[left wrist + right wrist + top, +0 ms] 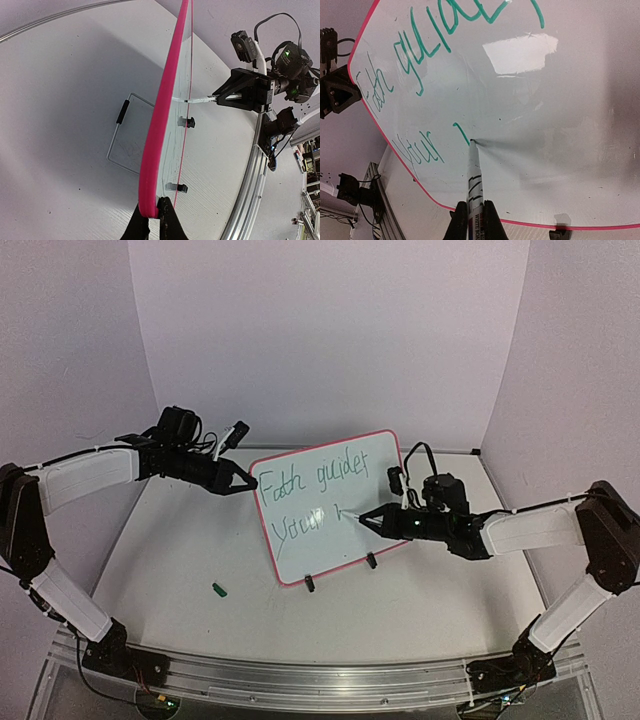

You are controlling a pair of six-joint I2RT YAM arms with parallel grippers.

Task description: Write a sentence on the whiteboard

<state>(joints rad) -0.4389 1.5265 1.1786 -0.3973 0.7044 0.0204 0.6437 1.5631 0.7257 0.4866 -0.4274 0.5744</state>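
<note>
The whiteboard [335, 540] with its pink-red rim [160, 125] stands tilted on two black clip feet at mid table. My left gripper [243, 483] [156, 210] is shut on the rim at the board's upper left corner. The sentence [310, 485] [420, 65] in green reads "Faith guides" above "your", with one short stroke after it. My right gripper [365, 518] [475, 220] is shut on a white marker [474, 175], and the marker tip touches the board at the end of that stroke.
A small green marker cap [220, 590] lies on the table left of the board's front. A wire frame [125, 135] lies flat behind the board. An aluminium rail [300, 680] runs along the near edge, and walls close in the back and sides.
</note>
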